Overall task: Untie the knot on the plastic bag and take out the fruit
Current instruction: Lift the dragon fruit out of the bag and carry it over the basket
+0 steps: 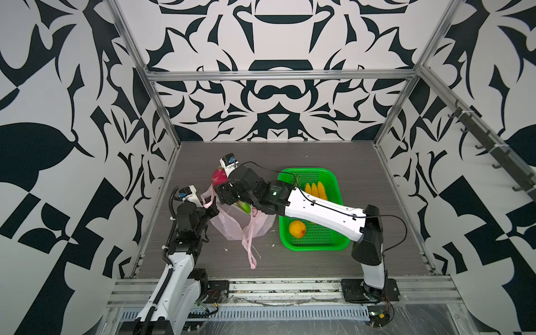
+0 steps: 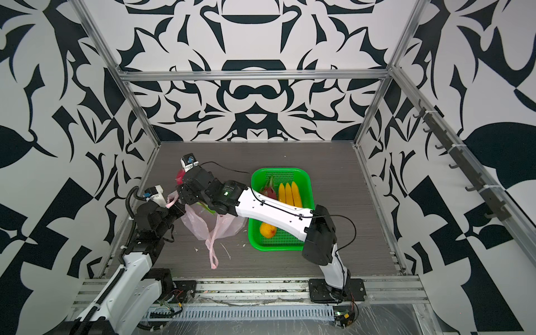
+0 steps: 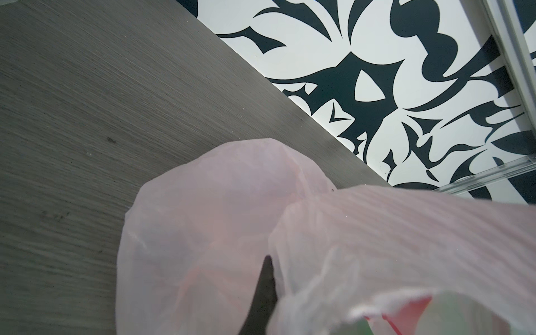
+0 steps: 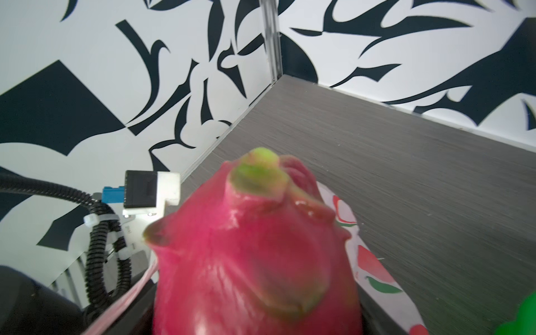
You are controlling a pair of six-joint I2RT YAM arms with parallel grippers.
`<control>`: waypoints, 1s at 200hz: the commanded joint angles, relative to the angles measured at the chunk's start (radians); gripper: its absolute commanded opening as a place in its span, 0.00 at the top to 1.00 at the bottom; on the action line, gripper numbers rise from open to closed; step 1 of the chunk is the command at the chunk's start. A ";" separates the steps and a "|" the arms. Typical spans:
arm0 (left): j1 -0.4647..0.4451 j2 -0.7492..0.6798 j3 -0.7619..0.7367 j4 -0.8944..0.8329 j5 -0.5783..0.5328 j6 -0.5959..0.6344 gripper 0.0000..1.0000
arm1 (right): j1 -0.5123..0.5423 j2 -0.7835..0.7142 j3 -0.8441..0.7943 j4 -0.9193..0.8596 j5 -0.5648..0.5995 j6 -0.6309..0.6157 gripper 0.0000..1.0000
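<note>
You've got one loose handle loop [image 1: 251, 255] of the plastic bag [image 1: 232, 227] trailing on the tabletop [image 1: 319, 266], lower centre in both top views. The bag body slumps just behind it, left of centre. Left claw [image 1: 214, 209] is clenched on bag film at the bag's left edge. The left wrist view shows film draped over one dark finger [image 3: 265, 290].

Right of the bag, the green basket [image 1: 314, 247] holds the round orange fruit [image 1: 297, 229], the bananas [image 1: 316, 190] and, in a top view, a dragon fruit [image 2: 268, 190].

Farthest back, right claw [image 1: 221, 183] grips the second dragon fruit [image 4: 255, 246] above the bag mouth.

The bag print [image 4: 374, 272] is red-green marks, blurred and unreadable. The label [image 1: 275, 190] on the right arm is too small to read.
</note>
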 commanded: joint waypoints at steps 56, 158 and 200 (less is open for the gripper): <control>0.002 0.032 -0.007 0.059 -0.016 0.029 1.00 | -0.115 -0.311 -0.282 0.054 0.148 0.035 0.90; 0.002 -0.033 -0.009 -0.015 0.000 0.061 1.00 | -0.322 -0.459 -0.566 -0.003 0.208 0.097 0.90; 0.002 -0.054 -0.020 -0.033 -0.010 0.065 1.00 | -0.375 -0.441 -0.629 0.012 0.193 0.123 0.90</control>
